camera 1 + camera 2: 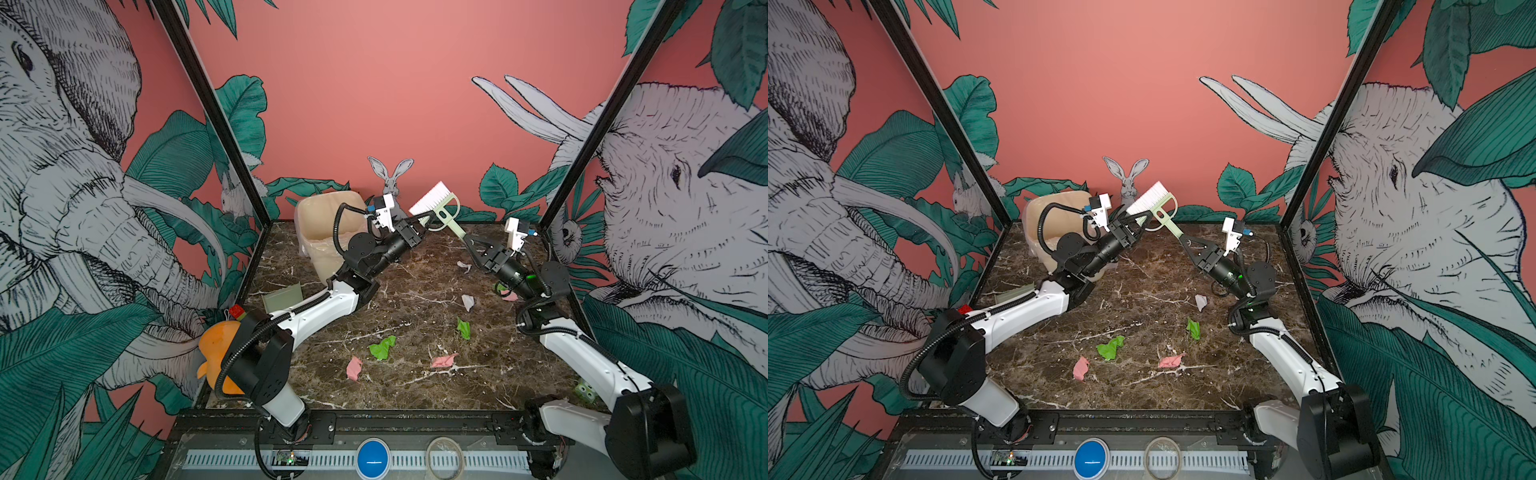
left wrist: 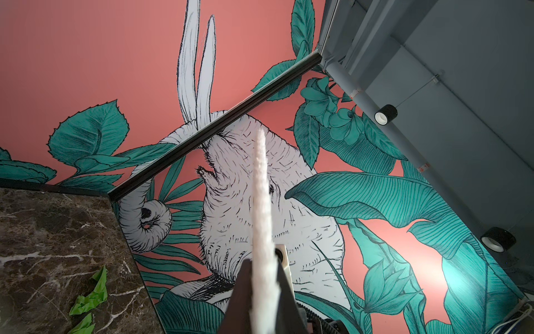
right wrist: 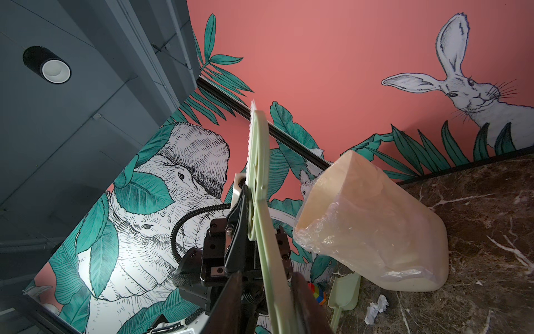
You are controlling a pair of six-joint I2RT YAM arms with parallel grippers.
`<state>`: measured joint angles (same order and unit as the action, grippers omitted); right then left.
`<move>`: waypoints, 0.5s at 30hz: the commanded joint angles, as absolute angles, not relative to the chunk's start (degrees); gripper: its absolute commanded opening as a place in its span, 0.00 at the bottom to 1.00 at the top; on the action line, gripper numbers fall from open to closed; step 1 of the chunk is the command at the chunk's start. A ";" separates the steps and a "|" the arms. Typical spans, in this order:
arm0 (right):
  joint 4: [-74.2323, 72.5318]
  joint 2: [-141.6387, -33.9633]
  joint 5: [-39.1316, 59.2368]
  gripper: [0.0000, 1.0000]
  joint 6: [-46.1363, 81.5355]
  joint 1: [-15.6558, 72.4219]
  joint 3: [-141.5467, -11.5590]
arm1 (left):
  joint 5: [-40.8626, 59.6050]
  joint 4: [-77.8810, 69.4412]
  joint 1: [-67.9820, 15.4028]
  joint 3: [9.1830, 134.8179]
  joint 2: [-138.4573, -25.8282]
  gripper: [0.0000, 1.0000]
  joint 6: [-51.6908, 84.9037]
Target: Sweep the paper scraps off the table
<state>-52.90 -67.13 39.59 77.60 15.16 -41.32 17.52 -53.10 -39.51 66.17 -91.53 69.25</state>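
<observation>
A pale green brush [image 1: 444, 210] with white bristles [image 2: 261, 188] hangs in the air above the far edge of the table [image 1: 415, 316]. My left gripper [image 1: 428, 216] [image 2: 263, 269] is shut on its bristle head. My right gripper [image 1: 467, 241] [image 3: 267, 277] stands open around the brush handle [image 3: 258, 162], with a gap still showing beside one finger. Several paper scraps lie on the table: a green one [image 1: 382, 347], a pink one [image 1: 354, 368] and a white one [image 1: 467, 301] among them. Both top views show the same, with the brush [image 1: 1152, 197] between the grippers.
A cream bin [image 1: 324, 224] with a clear liner stands at the far left. The pale green dustpan [image 1: 284, 297] lies on the table in front of it, under my left arm. An orange toy [image 1: 218, 349] sits at the left edge. Black frame posts stand at the far corners.
</observation>
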 commanded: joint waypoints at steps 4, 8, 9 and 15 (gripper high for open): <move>-57.70 -67.15 38.58 0.24 80.42 14.94 -43.27 | 18.15 -53.52 -39.82 65.15 -89.82 0.00 68.73; -57.39 -67.02 38.67 0.21 80.45 14.94 -43.16 | 18.28 -53.35 -39.82 65.21 -89.85 0.00 68.82; -57.32 -67.01 38.67 0.20 80.42 14.94 -43.10 | 18.13 -53.43 -39.81 65.05 -89.78 0.00 68.82; -56.27 -66.67 38.58 0.07 80.20 14.96 -43.24 | 18.06 -53.35 -39.81 64.95 -89.80 0.00 68.74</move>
<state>-52.66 -67.20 39.62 78.15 15.09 -41.34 17.47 -53.01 -39.59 65.58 -91.50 69.28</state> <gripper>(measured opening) 0.085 0.100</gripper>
